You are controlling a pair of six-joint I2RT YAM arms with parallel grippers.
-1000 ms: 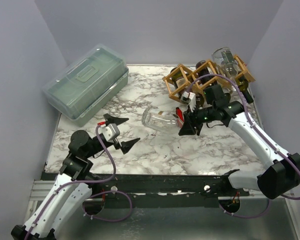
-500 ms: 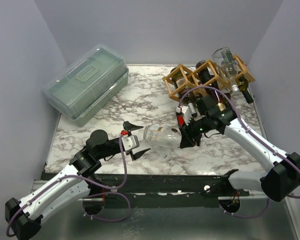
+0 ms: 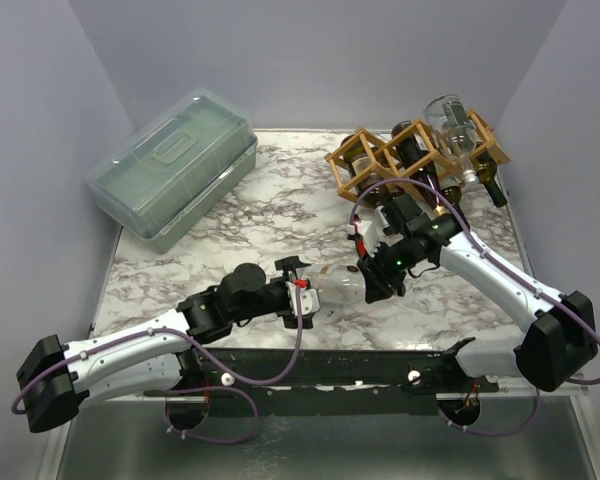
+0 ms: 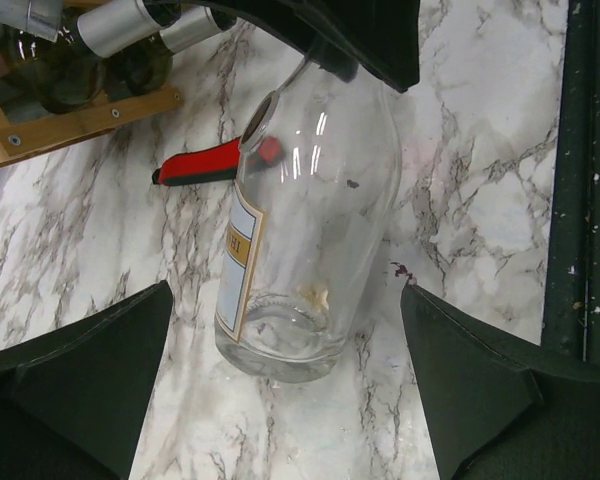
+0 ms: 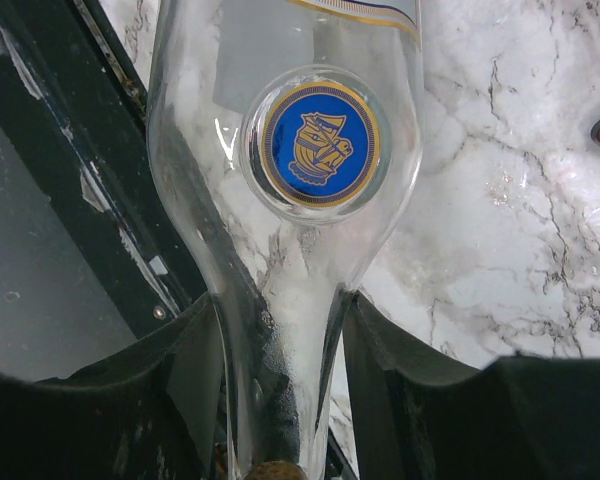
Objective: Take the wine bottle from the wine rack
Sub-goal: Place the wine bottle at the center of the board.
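Marble worktop point(image 3: 270, 200) with plain grey walls around it. Wine rack point(image 3: 380, 160) sits at the far right corner with several bottles point(image 3: 450, 122) in its cells. Green-grey plastic box point(image 3: 170, 165) is at far left, well apart from the rack.

Wine bottle point(image 3: 335, 285) is clear glass and out of the rack. It is held on its side in the air above the front part of the worktop, between the two arms. The glass doesn't touch the marble.

Right tool point(image 3: 372, 280) is clamped on the bottle neck. The right wrist view shows a finger on each side of the neck and a blue-gold round emblem point(image 5: 320, 143) on the shoulder.

Left tool point(image 3: 302, 295) has its fingers wide apart. In the left wrist view they flank the bottle base point(image 4: 280, 345) with a gap on both sides, no contact.

Red-and-black item point(image 4: 200, 165) lies on the marble beside the bottle shoulder, on the rack side.
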